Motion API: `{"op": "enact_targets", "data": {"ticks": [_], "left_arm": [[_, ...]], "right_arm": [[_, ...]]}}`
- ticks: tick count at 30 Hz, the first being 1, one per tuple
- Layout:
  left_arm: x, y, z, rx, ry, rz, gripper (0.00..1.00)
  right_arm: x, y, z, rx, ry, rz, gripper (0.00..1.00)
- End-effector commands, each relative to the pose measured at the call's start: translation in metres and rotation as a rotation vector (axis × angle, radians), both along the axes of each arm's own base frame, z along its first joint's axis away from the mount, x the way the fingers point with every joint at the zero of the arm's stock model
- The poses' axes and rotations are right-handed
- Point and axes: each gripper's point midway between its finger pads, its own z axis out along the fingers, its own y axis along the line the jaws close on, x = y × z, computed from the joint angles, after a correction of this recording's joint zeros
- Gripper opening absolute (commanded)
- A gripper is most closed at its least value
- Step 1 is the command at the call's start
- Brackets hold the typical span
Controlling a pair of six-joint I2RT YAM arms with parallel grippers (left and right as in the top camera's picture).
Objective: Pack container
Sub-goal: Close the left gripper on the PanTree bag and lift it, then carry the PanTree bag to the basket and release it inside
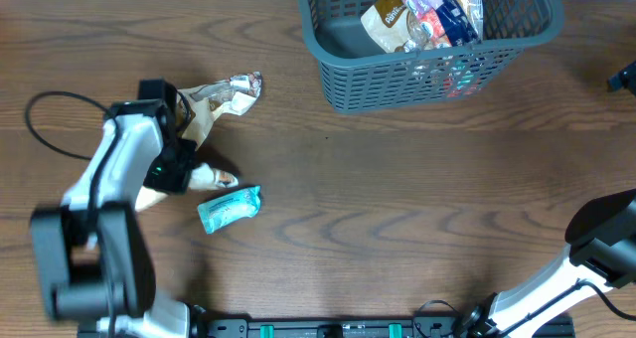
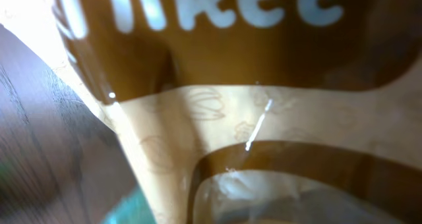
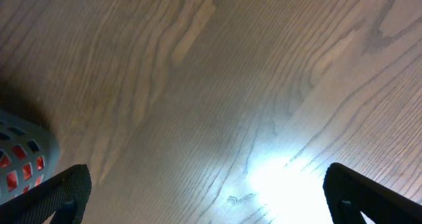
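The container [image 1: 397, 80], a dark grey-blue slotted basket, stands at the back right and holds several snack packets [image 1: 422, 15]. Its corner shows in the right wrist view [image 3: 23, 158]. My left gripper [image 1: 179, 164] is at the left of the table, shut on a brown and cream snack packet [image 1: 224, 94]. That packet [image 2: 264, 118] fills the left wrist view and hides the fingers. A teal packet [image 1: 229, 209] lies on the table just beside it. My right gripper [image 3: 208, 197] is open and empty over bare wood, right of the basket.
The right arm's base link [image 1: 596, 239] stands at the front right. A black cable [image 1: 50, 119] loops at the far left. The table [image 1: 397, 199] is dark wood.
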Motion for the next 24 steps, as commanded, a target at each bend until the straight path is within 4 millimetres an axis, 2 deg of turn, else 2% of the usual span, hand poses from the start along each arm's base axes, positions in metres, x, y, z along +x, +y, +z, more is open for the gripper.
{"op": "enact_targets", "data": {"ticks": [1,4,8,11,15,19,24], "left_arm": [[0.022,-0.005,0.090,0.116,-0.282,-0.158,0.06],[0.026,-0.009,0.158,0.224,-0.478,-0.204,0.05],[0.032,-0.022,0.233,0.273,-0.700,-0.258,0.06],[0.048,-0.050,0.279,0.221,-0.863,-0.322,0.06],[0.080,-0.104,0.330,0.115,-1.104,-0.403,0.06],[0.111,-0.157,0.358,0.049,-1.256,-0.462,0.05],[0.146,-0.212,0.362,-0.009,-1.305,-0.520,0.05]], "right_arm": [[0.000,0.001,0.000,0.005,-0.007,-0.011,0.99],[0.001,0.001,0.000,0.005,-0.007,-0.010,0.99],[0.000,0.001,0.000,0.005,-0.007,-0.011,0.99],[0.000,0.001,0.000,0.005,-0.007,-0.011,0.99],[0.001,0.001,0.000,0.005,-0.007,-0.010,0.99],[0.001,0.001,0.000,0.005,-0.007,-0.010,0.99],[0.000,0.001,0.000,0.005,-0.007,-0.011,0.99]]}}
